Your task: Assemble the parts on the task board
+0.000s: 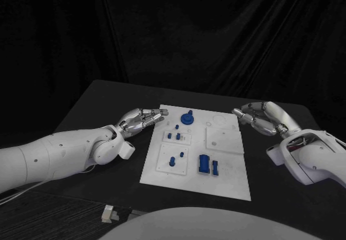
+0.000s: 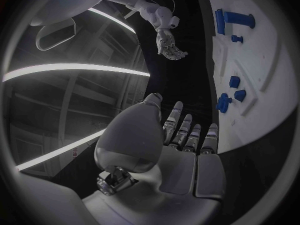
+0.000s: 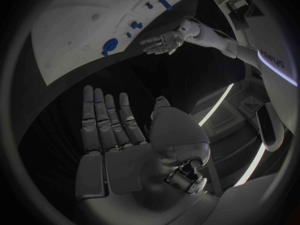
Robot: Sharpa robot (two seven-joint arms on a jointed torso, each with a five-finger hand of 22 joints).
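The white task board (image 1: 227, 172) lies in the middle of the black table. On it are several blue parts: a round disc with a knob (image 1: 188, 119) at the far end, two small pegs (image 1: 174, 135), a short peg (image 1: 171, 161) and a larger block (image 1: 207, 165) at the near end. My left hand (image 1: 140, 120) hovers just off the board's far left corner, fingers straight and apart, holding nothing. My right hand (image 1: 261, 118) hovers off the far right corner, also holding nothing. The left wrist view shows the left hand's flat fingers (image 2: 187, 132) beside the board (image 2: 265, 60).
The black table (image 1: 94, 107) runs on to both sides of the board. A small pale object (image 1: 109, 213) lies near the table's front left edge. Dark curtain stands behind the table.
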